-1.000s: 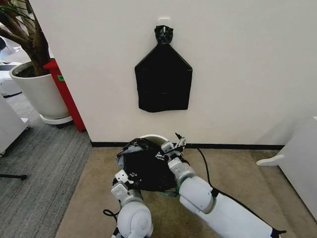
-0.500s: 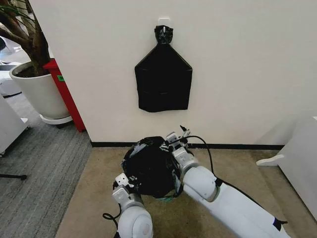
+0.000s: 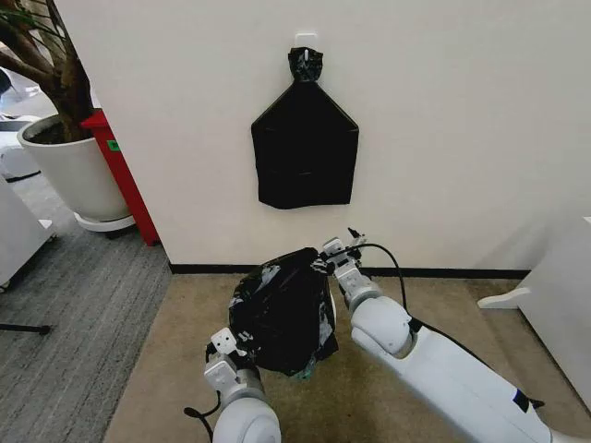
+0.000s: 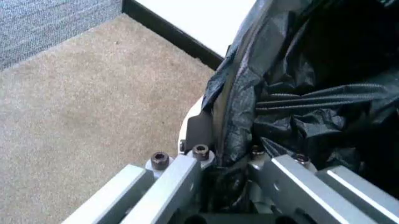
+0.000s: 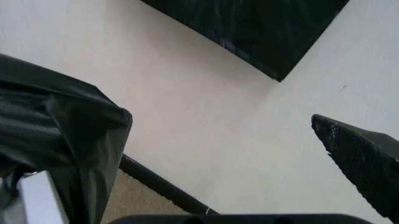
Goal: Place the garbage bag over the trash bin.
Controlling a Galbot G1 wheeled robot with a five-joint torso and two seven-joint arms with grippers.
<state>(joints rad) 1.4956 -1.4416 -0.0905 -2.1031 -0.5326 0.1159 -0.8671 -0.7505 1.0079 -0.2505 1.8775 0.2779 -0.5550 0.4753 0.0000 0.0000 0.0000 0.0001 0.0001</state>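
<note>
I am holding the garbage bag [image 3: 282,309] up between my left pincer [image 3: 224,346] and right pincer [image 3: 334,254], near the wall.

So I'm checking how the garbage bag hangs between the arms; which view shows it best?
The head view: the whole garbage bag hangs stretched between the left gripper and right gripper. The left wrist view gives a close-up of crinkled plastic pinched in its jaws; the right wrist view catches one edge.
</note>
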